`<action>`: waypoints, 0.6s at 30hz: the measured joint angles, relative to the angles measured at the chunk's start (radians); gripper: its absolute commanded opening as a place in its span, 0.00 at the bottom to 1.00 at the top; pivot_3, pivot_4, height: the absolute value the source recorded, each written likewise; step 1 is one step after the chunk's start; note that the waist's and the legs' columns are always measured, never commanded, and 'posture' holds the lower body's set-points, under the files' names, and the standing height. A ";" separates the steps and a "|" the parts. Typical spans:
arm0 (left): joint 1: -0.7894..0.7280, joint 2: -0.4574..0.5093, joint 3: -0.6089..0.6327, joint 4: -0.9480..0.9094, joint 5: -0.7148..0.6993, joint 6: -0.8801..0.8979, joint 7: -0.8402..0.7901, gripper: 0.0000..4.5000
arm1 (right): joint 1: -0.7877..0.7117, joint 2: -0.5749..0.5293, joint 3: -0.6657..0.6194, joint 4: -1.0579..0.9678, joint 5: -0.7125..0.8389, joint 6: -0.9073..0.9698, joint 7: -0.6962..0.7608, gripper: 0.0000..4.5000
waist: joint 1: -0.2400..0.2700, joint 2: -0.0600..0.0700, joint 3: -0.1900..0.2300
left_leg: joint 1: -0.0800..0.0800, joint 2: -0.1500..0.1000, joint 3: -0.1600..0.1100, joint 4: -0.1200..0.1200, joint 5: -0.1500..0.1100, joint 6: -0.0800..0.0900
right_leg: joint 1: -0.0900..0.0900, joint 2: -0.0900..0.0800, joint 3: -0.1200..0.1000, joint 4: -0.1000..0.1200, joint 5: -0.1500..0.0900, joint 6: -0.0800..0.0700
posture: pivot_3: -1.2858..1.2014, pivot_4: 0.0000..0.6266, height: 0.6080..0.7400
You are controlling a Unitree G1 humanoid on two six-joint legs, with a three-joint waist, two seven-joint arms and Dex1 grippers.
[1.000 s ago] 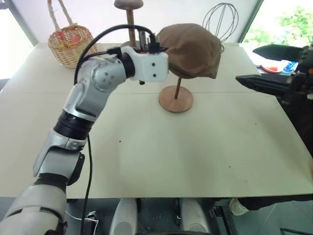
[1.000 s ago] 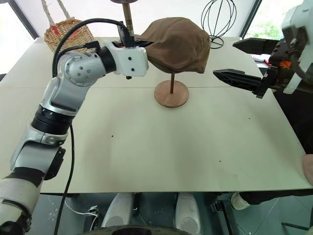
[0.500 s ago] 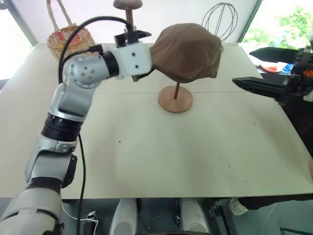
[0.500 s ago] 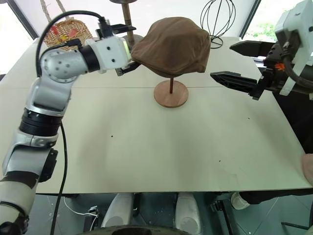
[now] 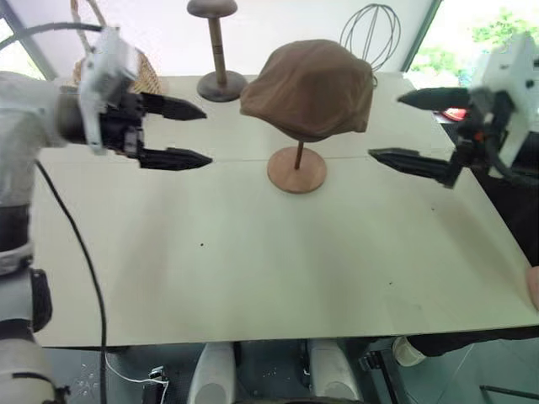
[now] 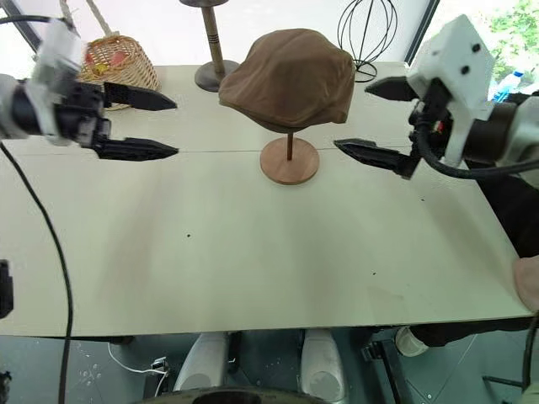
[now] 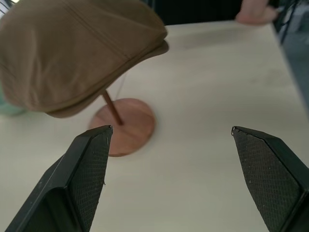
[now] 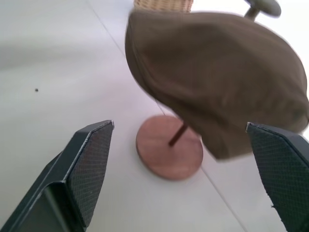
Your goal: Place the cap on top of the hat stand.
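The soft brown fabric flat cap (image 6: 289,78) sits draped over the top of the reddish-brown wooden hat stand (image 6: 289,160), hiding its top disc; the thin rod and round flat base show beneath the cap, resting on the pale desk (image 6: 253,252). To the left of the hat stand, well apart from it, the left pincer (image 6: 156,126) hangs above the desk with its two black fingers spread wide and nothing between them. To the right of the hat stand, level with the cap but not touching, the right pincer (image 6: 362,118) is likewise spread wide and empty. Behind the hat stand stand a darker wooden stand with a turned post (image 6: 212,50), a black wire head-shaped form (image 6: 366,34) and, further left, a woven wicker basket (image 6: 120,63).
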 measured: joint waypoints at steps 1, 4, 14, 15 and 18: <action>-0.057 0.004 0.001 0.058 -0.019 0.053 -0.019 0.92 | -0.021 0.018 0.044 -0.031 -0.030 0.002 -0.036 1.00 | 0.001 0.000 0.000 | -0.001 0.000 0.000 0.000 0.000 0.000 | -0.001 0.000 -0.001 0.000 -0.001 0.001 | 0.52 0.24 0.91; -0.185 0.024 -0.009 0.210 -0.038 0.144 -0.073 0.92 | -0.057 0.099 0.175 -0.095 -0.115 0.013 -0.124 1.00 | -0.001 0.000 0.000 | -0.001 -0.001 0.000 -0.001 0.000 0.000 | 0.000 0.000 0.000 -0.001 0.000 0.000 | 0.52 0.24 0.91; -0.246 0.019 -0.220 0.375 -0.012 0.033 -0.127 0.92 | -0.163 0.298 0.439 -0.076 -0.376 0.017 -0.233 1.00 | -0.003 0.000 0.000 | -0.007 0.000 0.000 0.000 0.000 0.001 | -0.006 0.000 0.000 0.004 -0.001 0.001 | 0.52 0.24 0.91; -0.259 0.019 -0.228 0.380 -0.013 0.026 -0.127 0.92 | -0.168 0.310 0.458 -0.071 -0.400 0.010 -0.234 1.00 | -0.002 0.000 0.000 | -0.007 0.000 0.000 0.000 0.000 0.001 | -0.007 0.000 0.000 0.004 -0.001 0.001 | 0.52 0.24 0.91; -0.277 0.016 -0.245 0.398 -0.027 0.015 -0.127 0.92 | -0.172 0.323 0.493 -0.067 -0.467 -0.017 -0.232 1.00 | -0.002 0.000 0.000 | -0.007 0.000 0.000 -0.001 0.000 0.001 | -0.007 0.000 0.000 0.005 -0.001 0.002 | 0.52 0.24 0.91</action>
